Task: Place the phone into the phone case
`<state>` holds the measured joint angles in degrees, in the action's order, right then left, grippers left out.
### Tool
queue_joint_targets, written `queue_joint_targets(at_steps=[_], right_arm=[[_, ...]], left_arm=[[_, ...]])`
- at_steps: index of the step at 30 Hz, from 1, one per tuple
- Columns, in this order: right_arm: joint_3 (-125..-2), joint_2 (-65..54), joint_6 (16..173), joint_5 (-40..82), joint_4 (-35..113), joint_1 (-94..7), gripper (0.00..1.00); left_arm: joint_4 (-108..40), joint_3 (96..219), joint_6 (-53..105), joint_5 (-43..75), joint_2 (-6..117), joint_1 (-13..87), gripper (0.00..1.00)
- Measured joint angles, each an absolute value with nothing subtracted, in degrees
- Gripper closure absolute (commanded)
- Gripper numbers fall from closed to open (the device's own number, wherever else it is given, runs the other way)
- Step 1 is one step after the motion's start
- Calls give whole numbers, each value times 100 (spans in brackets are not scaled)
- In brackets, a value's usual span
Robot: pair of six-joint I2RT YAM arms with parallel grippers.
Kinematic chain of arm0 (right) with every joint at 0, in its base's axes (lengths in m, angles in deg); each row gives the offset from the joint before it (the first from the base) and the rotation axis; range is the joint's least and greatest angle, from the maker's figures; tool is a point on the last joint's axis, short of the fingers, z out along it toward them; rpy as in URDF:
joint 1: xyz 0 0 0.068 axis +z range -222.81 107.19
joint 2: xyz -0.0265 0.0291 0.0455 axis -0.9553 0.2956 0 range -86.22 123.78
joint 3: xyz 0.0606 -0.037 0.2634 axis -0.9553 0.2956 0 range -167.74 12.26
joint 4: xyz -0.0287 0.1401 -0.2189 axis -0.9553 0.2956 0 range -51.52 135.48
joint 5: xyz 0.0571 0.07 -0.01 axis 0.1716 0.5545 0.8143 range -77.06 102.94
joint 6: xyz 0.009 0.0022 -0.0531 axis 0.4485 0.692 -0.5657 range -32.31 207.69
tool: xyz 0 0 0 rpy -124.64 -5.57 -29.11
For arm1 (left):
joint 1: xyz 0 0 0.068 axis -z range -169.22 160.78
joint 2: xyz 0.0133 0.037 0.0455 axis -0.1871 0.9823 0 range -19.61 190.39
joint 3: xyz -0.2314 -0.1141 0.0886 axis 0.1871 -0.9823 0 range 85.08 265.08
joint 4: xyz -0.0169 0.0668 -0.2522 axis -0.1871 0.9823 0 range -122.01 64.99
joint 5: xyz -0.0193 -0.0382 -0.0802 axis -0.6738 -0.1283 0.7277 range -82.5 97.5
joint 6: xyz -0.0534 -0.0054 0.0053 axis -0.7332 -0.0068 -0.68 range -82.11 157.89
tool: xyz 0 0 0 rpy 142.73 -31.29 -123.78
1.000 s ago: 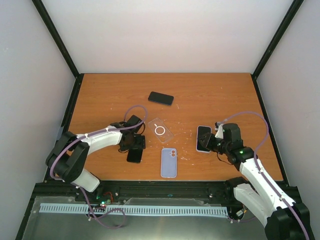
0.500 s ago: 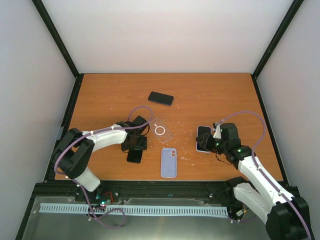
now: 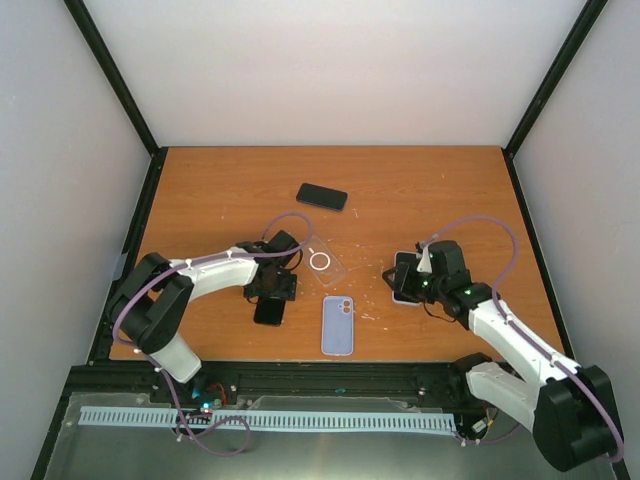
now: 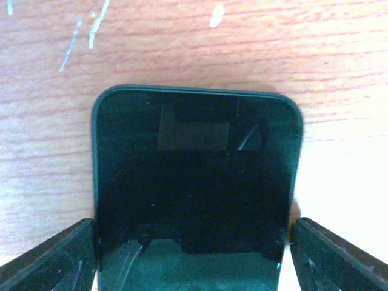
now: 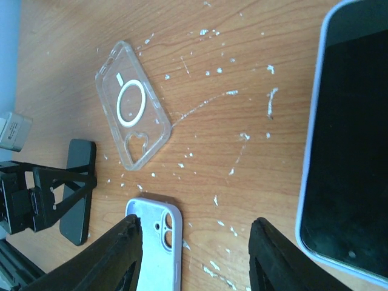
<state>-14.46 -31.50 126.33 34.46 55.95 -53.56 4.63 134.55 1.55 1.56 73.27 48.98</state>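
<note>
A black phone [image 3: 268,312] lies on the table at front left and fills the left wrist view [image 4: 197,176]. My left gripper [image 3: 272,290] [image 4: 193,254] is open wide and straddles its far half, one finger at each long edge, with a thin gap on the right. A clear phone case [image 3: 322,262] [image 5: 132,112] lies just right of it. An empty lilac case [image 3: 338,325] [image 5: 156,245] lies near the front edge. My right gripper [image 3: 395,283] [image 5: 194,242] is open and empty, above the left edge of a phone in a lilac case [image 3: 404,262] [image 5: 351,151].
Another black phone [image 3: 321,196] lies further back at the table's middle. White flecks [image 5: 236,139] mark the wood between the clear case and the cased phone. Black frame posts and white walls enclose the table.
My left gripper has shifted slightly right at the black phone, which has not moved. My right gripper has moved left, over the cased phone's left edge.
</note>
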Motion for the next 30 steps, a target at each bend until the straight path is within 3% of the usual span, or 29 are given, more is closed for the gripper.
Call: queue_joint_targets(at_steps=[4, 20, 30], right_arm=[[-1656, -2698, 12613, 3369, 5346, -5247, 51], [-3553, 839, 12023, 3144, 4341, -4375, 58], [-4609, 2131, 11883, 2960, 4304, -3887, 62]], left_arm=[[402, 13523, 297, 165, 7397, 4898, 29], [334, 13438, 335, 322, 7220, 4697, 33], [288, 13304, 439, 803, 6523, 4019, 33]])
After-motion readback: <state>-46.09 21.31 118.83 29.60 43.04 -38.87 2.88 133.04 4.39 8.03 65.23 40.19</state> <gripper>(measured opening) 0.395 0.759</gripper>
